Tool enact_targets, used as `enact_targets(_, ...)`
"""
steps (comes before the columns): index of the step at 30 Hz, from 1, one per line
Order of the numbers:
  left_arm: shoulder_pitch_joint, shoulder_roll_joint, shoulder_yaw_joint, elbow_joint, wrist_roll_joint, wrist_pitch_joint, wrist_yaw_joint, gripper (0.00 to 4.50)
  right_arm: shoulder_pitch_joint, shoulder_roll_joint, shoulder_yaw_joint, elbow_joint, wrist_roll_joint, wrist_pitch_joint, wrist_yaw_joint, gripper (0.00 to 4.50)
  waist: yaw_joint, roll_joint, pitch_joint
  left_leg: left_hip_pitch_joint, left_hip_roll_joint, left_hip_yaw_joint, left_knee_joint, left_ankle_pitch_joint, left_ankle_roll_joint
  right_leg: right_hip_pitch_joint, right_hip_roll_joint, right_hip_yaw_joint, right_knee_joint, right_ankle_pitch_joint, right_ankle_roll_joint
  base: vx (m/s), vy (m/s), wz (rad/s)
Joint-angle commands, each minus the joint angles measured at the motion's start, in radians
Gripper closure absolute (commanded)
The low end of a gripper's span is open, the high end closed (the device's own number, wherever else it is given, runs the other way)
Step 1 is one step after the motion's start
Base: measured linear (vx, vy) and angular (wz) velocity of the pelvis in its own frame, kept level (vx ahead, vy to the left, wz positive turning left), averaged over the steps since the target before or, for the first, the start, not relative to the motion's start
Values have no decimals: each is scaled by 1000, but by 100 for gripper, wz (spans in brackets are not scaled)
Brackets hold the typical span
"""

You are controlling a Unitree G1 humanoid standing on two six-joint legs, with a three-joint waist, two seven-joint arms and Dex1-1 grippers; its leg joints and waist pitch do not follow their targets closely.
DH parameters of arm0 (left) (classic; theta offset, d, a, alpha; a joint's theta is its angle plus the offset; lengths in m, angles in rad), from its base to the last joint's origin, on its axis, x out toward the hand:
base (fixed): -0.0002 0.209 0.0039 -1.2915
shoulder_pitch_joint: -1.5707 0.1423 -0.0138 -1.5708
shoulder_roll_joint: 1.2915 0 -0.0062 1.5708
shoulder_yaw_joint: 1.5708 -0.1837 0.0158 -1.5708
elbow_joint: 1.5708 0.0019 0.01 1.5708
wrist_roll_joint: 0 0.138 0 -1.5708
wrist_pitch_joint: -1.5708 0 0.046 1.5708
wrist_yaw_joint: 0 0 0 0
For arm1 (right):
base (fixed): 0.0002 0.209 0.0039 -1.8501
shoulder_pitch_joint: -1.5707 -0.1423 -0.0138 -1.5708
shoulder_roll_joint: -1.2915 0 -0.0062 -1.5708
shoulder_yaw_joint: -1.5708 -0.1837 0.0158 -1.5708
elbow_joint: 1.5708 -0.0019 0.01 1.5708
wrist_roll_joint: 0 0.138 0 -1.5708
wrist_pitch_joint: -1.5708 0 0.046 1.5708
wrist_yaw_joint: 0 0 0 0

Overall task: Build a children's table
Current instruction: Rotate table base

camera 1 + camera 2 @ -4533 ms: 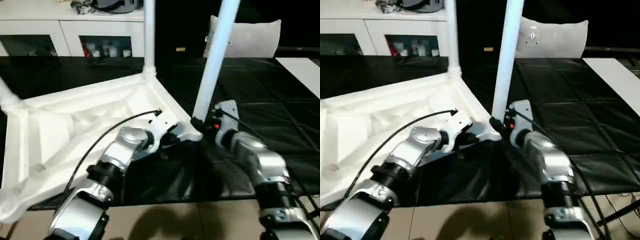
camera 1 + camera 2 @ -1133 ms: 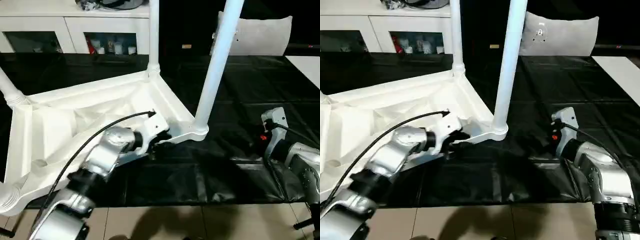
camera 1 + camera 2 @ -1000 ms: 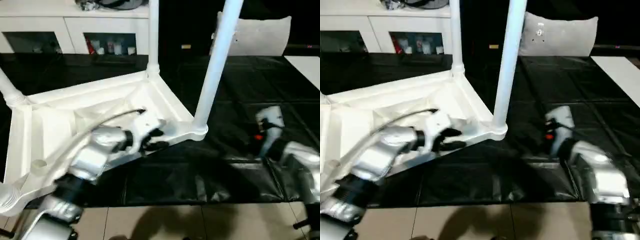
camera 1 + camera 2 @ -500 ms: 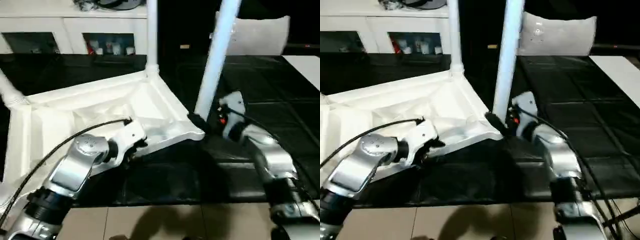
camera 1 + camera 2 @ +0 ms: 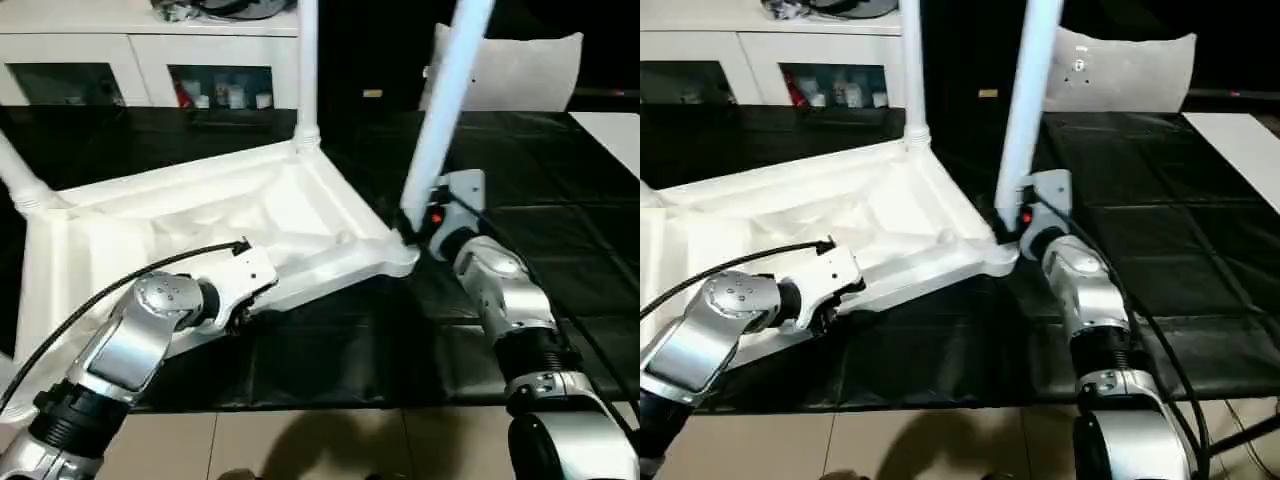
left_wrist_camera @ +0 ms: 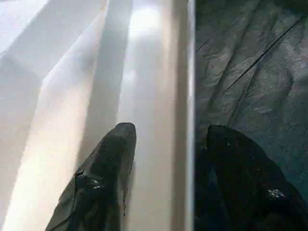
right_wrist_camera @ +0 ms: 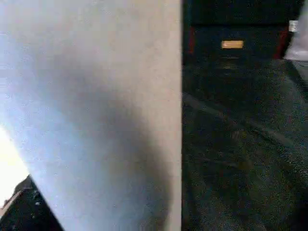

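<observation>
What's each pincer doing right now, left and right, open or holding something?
Left pincer: fingers astride the rim of the table top, a finger on each side; no firm clamp visible.
Right pincer: fingers astride the base of the near leg.

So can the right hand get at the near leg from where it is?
Probably yes: the right hand already sits at the base of the near leg, fingers spread wide, with the leg between them.

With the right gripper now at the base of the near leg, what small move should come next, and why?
Probably close the right gripper on the near leg just above its corner socket. Its fingers stand on either side of the tube, and the leg leans a little, so it may not be fully seated. The left gripper straddles the top's rim and can steady it.
</observation>
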Motion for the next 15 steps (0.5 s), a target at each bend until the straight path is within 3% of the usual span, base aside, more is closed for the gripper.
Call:
enact_targets(1,7,18,13,9,19,-18,23,182,-16,-33,-77,14,23,-39,-59,0,-9,9,-67,9,9,7,-63,-205,4,49,-41,37,-52,-229,-194,0,0,0)
enact_targets(5,-4,20,12,51,35,-44,56,182,11,-58,-105,0,24,-45,-89,0,-7,6,-67,4,6,6,-62,-209,1,51,-40,36,-52,-242,-179,0,0,0)
enact_targets(15,-99,-61,30,240,90,-168,260,182,120,-169,-190,-78,10,-37,-176,0,9,2,-66,8,3,7,-58,-248,-3,43,-36,34,-64,-318,-129,0,0,0)
